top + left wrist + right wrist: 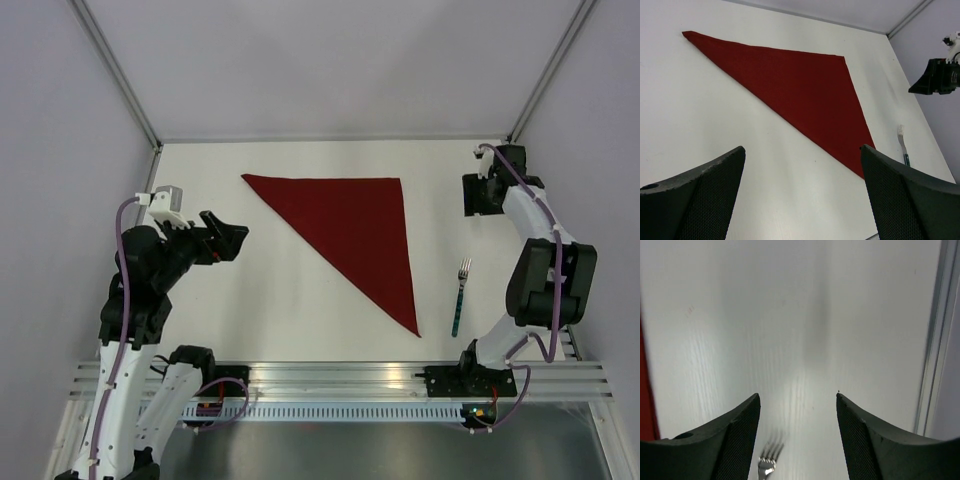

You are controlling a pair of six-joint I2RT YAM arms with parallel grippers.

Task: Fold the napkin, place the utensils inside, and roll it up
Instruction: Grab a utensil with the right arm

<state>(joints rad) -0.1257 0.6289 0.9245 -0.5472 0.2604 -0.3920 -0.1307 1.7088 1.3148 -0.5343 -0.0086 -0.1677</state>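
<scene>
One fold looks done, as far as I can tell. In the top view, the napkin (352, 222) lies flat on the worktop (250, 310) as a dark red triangle, so it seems folded in half, corner to corner. The fork (460, 297) lies by itself just to the right of the napkin. It does not touch the napkin, and its prongs point away from the arms. The left tool (232, 238) hangs to the left of the napkin, apart from it. The right tool (482, 196) is up near the far right corner, past the fork.

In the left wrist view, the left tool is spread wide with nothing in it. The napkin lies ahead, and the fork peeks out on the right, beyond the napkin's near point.

In the right wrist view, the right tool is spread apart too and holds nothing. Mostly bare worktop shows in the gap. The fork's prongs show at the bottom edge, and a thin strip of red napkin shows at the left edge. This view is a bit blurry, so I cannot say how high the tool is.

What is left, I think, is to put the fork on the napkin and then roll the napkin up around it. The right tool is nearer the fork, so it seems the one to pick it up.
</scene>
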